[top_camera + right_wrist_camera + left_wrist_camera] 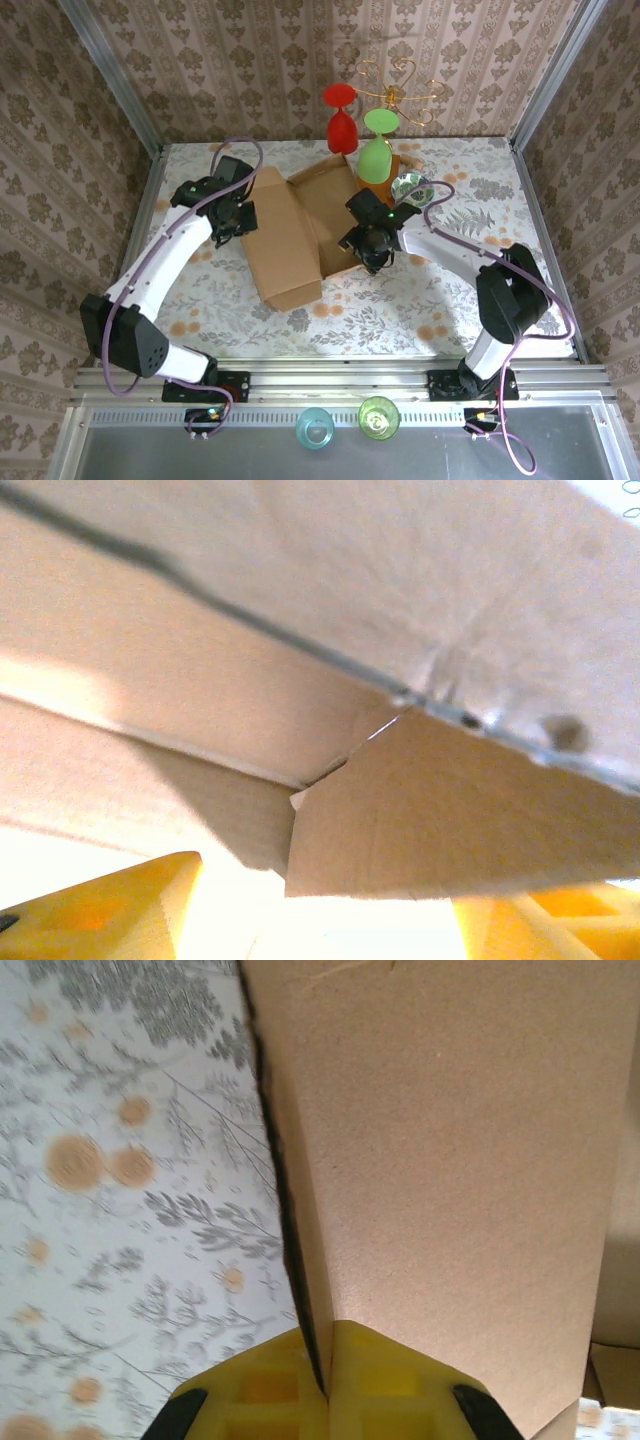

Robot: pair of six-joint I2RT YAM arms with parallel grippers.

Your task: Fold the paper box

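Overhead view of a flower-patterned bench (400,310) with two robot arms reaching in from its near edge. Between them lies the paper box (285,240), plain brown corrugated cardboard, partly folded. A broad panel slopes down at the near left, and flaps stand raised toward the far right. Its long axis runs from the far side toward the near edge, leaning slightly right as it comes nearer.

The left end effector (238,218) sits at the box's left edge. Its wrist camera shows the yellow fingers (390,1395) closed tight on the thin edge of a cardboard panel, which rises straight away from them.

The right end effector (368,245) sits at the box's right side, just in front of a wire stand of hanging coloured glasses (395,95). Its wrist camera shows its fingers (110,910) spread wide. A cardboard flap hangs between them unpinched, so it holds nothing.

The box lies rightward of the left end effector and leftward of the right one, and both are equally close. The left probably anchors the panel, leaving the right free to work the next flap.
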